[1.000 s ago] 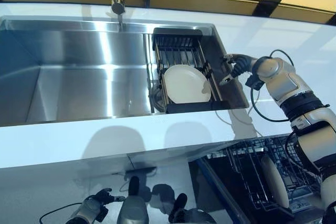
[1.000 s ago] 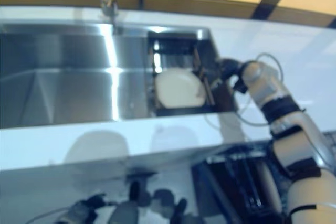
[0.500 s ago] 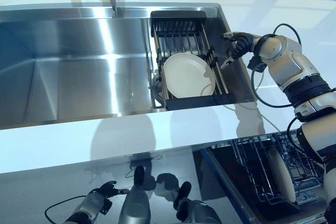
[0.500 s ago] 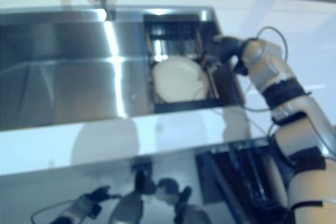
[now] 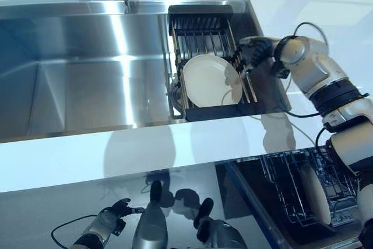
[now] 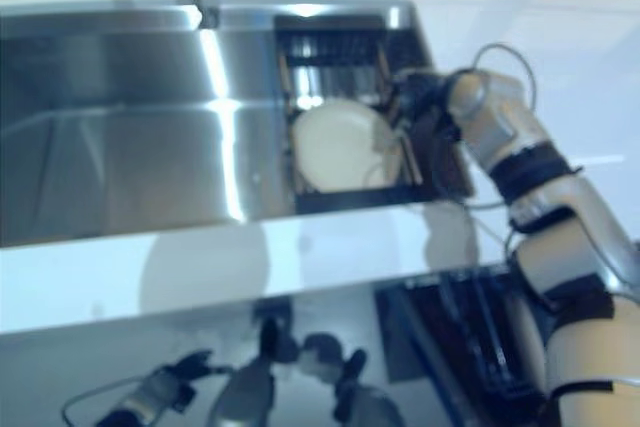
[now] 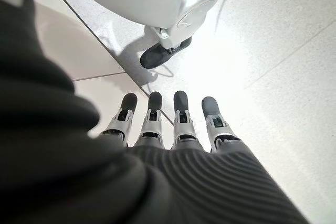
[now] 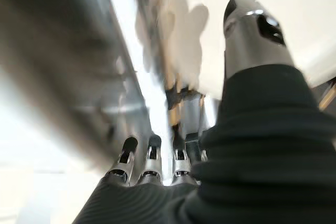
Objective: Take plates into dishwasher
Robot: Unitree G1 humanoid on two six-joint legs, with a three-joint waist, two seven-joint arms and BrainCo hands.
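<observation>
Set into a white countertop (image 5: 175, 144), a steel sink (image 5: 87, 80) holds a black rack (image 5: 205, 33) with a white plate (image 5: 210, 81) leaning inside, the right hand (image 5: 252, 56) with relaxed fingers beside its rim, and the left hand (image 7: 173, 124) hanging open above the pale tiled floor (image 7: 273, 51).

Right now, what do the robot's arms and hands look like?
The arms are made of rounded silver-grey shells with black bands at the joints, and a thin black cable loops off the right one. Each hand, the right hand and the left hand, has a dark ribbed cover over its back and wrist and silver fingers with dark rounded tips.
</observation>
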